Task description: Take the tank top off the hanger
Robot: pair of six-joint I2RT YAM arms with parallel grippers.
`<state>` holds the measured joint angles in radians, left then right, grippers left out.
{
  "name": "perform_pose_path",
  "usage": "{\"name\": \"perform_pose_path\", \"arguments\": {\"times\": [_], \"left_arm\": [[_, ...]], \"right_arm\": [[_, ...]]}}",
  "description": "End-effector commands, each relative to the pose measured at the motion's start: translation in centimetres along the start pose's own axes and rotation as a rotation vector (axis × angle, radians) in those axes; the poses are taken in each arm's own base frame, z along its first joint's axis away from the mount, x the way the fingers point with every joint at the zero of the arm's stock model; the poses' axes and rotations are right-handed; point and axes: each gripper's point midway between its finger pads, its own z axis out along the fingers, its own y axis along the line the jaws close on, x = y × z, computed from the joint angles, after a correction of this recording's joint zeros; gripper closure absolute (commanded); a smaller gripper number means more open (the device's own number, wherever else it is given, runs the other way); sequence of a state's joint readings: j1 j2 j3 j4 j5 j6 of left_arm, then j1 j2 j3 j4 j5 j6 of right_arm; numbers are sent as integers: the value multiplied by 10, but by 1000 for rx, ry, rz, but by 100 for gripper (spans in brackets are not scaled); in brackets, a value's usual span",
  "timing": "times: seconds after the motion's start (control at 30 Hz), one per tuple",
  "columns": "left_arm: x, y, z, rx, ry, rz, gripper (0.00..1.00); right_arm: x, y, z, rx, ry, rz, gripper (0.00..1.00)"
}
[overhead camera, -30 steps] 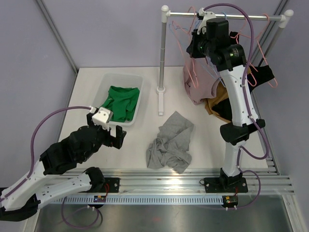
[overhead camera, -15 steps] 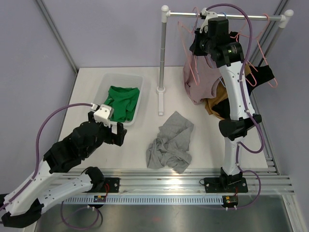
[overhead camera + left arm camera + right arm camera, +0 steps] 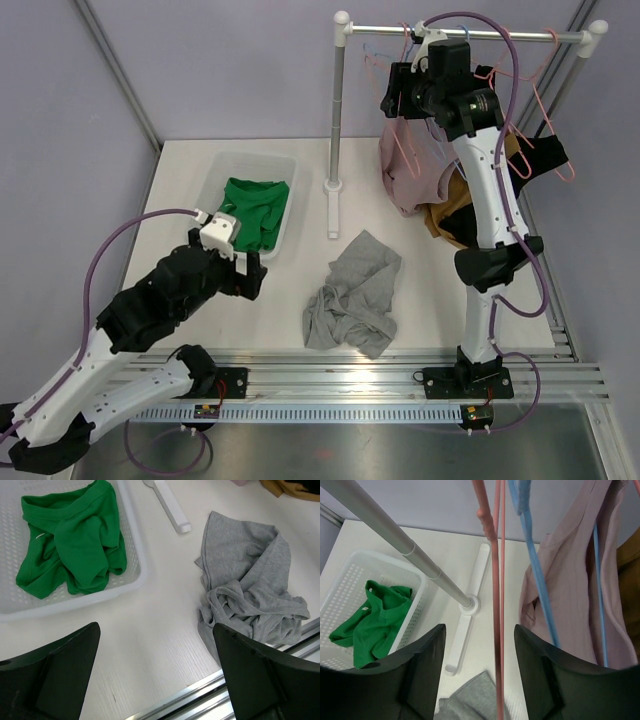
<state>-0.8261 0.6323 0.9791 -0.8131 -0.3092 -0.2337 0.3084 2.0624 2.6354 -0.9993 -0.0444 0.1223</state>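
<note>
Pale pink tank top (image 3: 572, 575) hangs just beside the right claw (image 3: 479, 630), a little to one side of the gap and not inside it. This claw is wide open and holds nothing. Two thin pink wire hangers (image 3: 496, 600) run straight down through the gap between its fingers. I cannot tell if they touch a finger. A thin blue hanger (image 3: 536, 580) comes down next to them and crosses the front of the tank top.

From above, the right claw is high up by the shiny rail (image 3: 530, 36) of the clothes rack. The tank top droops under the rail, below the claw. A mustard brown cloth (image 3: 440, 225) hangs next to it, lower down. Far under the claw, the grey rack pole (image 3: 385, 527) stands on the white counter (image 3: 160, 595).

The left claw (image 3: 155, 645) is wide open too and holds nothing. It hangs well above the counter, between a white plastic basket (image 3: 135, 575) and a crumpled grey shirt (image 3: 250, 580). A green shirt (image 3: 70, 535) lies in the basket. The tank top is well apart from this claw.
</note>
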Motion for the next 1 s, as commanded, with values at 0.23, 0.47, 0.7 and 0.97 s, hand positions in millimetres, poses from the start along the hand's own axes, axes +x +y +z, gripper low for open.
{"name": "perform_pose_path", "arguments": {"times": [0.23, 0.47, 0.7, 0.97], "left_arm": [[-19, -24, 21, 32, 42, -109, 1], [6, -97, 58, 131, 124, -98, 1], [57, -171, 104, 213, 274, -2, 1], [123, -221, 165, 287, 401, 38, 1]], "right_arm": [[-59, 26, -117, -76, -207, -17, 21], [-2, 6, -185, -5, -179, 14, 1], [62, 0, -283, -32, -285, 109, 1], [126, 38, -322, -299, -242, 93, 1]]}}
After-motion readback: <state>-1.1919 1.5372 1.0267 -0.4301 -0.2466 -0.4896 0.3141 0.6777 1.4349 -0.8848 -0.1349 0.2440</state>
